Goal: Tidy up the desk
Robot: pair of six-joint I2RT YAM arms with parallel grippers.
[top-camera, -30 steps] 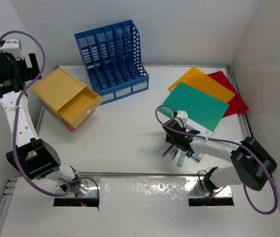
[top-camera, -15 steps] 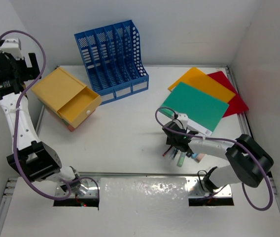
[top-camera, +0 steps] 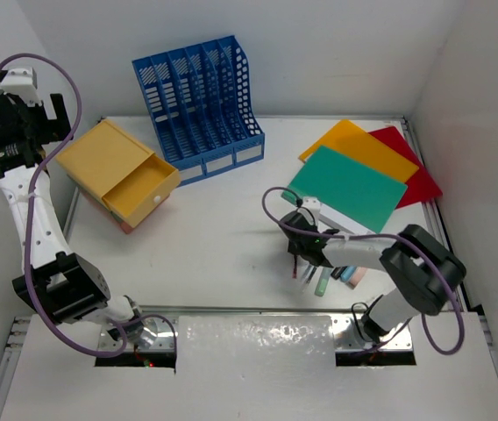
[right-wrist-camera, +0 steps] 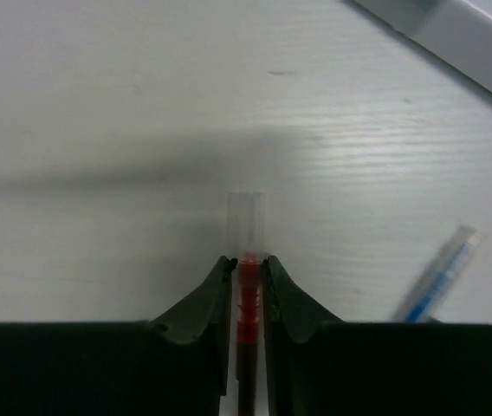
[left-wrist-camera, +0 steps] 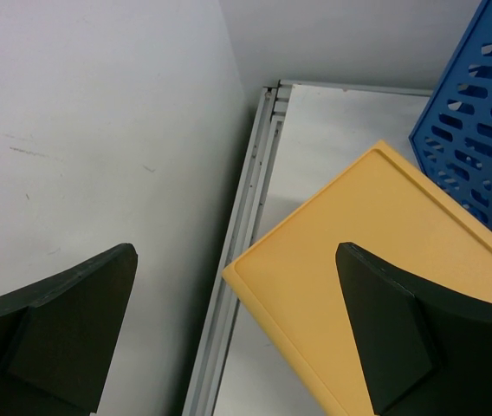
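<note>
The desk [top-camera: 223,228] is a white tabletop with metal rails. My right gripper [top-camera: 304,250] is low over its near right part, at the edge of a small heap of pens [top-camera: 326,281]. In the right wrist view this gripper [right-wrist-camera: 248,264] is shut on a red pen [right-wrist-camera: 249,290], whose clear cap [right-wrist-camera: 247,221] sticks out past the fingertips. My left gripper [top-camera: 54,118] hangs high at the far left, above the yellow drawer box [top-camera: 109,162]. In its wrist view the left gripper [left-wrist-camera: 236,260] is open with nothing between the fingers.
A blue slotted file rack [top-camera: 198,105] stands at the back. Green [top-camera: 350,189], orange [top-camera: 359,145] and red [top-camera: 411,167] folders overlap at the right. The drawer box's top drawer is pulled out. A blue pen [right-wrist-camera: 441,277] lies right of the held pen.
My right gripper has narrowed its jaws onto the red pen and shifted slightly left. The left arm has stayed put.
</note>
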